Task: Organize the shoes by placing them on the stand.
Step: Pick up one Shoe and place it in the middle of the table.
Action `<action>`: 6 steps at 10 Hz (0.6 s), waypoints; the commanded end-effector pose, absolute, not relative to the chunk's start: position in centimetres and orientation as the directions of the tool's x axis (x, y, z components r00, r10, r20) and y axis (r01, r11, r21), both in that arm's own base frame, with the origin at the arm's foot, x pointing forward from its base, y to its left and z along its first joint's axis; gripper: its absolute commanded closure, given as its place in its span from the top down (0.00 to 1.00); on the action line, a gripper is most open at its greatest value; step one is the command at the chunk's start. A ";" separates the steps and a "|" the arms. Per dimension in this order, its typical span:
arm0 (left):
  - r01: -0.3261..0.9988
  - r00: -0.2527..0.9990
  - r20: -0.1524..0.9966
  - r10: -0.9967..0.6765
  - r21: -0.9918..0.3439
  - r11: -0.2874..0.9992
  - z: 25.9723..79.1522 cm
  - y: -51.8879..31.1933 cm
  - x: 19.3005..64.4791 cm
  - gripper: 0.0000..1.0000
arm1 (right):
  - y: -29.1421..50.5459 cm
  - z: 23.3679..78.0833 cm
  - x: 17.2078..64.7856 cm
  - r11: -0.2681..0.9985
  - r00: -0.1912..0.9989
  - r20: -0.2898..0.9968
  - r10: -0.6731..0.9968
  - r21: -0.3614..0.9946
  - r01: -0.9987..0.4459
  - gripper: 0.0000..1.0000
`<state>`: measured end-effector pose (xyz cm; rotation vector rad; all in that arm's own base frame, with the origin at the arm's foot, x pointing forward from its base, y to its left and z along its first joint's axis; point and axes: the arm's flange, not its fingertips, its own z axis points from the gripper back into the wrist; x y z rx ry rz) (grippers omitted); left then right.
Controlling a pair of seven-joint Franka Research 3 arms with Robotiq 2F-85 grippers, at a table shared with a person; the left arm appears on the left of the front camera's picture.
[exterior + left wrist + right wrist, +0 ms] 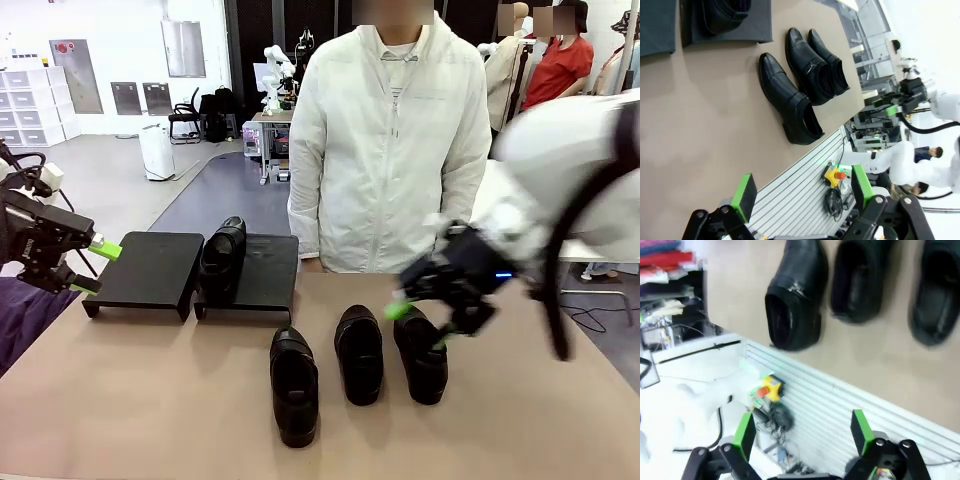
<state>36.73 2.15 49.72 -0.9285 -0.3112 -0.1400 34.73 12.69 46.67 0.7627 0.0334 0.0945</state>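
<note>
Nearest us, three glossy black shoes (294,385) lie side by side on the counter (150,420), toes toward the stand (150,265). A fourth shoe (222,258) sits on the stand's right half, by the seam. We judge the close spacing risky: the right jaws, open and empty, hang blurred well clear of the rightmost shoe (420,358) and could knock its neighbour or slip on polished leather. Beside the stand, the left jaws hang open. A person (390,150) stands behind the counter.
</note>
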 end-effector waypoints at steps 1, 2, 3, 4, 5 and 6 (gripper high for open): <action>0.247 0.949 0.316 0.013 -0.766 0.593 49.9 2.2 36.6 0.98 | 4.4 47.9 35.0 0.603 0.999 -0.016 0.029 0.798 -0.004 1.00; 0.247 0.949 0.316 0.013 -0.766 0.593 49.9 2.2 36.6 0.98 | 0.5 47.7 35.0 0.562 0.997 -0.053 -0.048 0.824 0.071 1.00; 0.247 0.949 0.316 0.013 -0.766 0.593 49.9 2.2 36.6 0.98 | -3.1 47.0 34.6 0.493 0.992 -0.052 -0.111 0.864 0.101 1.00; 0.247 0.949 0.316 0.013 -0.766 0.593 49.9 2.2 36.6 0.98 | -6.1 45.6 33.9 0.427 0.992 -0.023 -0.126 0.901 0.075 1.00; 0.247 0.949 0.316 0.013 -0.766 0.593 49.9 2.2 36.6 0.98 | -8.6 43.6 33.4 0.375 0.987 -0.025 -0.158 0.923 0.084 1.00; 0.247 0.949 0.316 0.013 -0.766 0.593 49.9 2.2 36.6 0.98 | -9.9 42.0 32.8 0.358 0.990 0.028 -0.139 0.933 0.024 1.00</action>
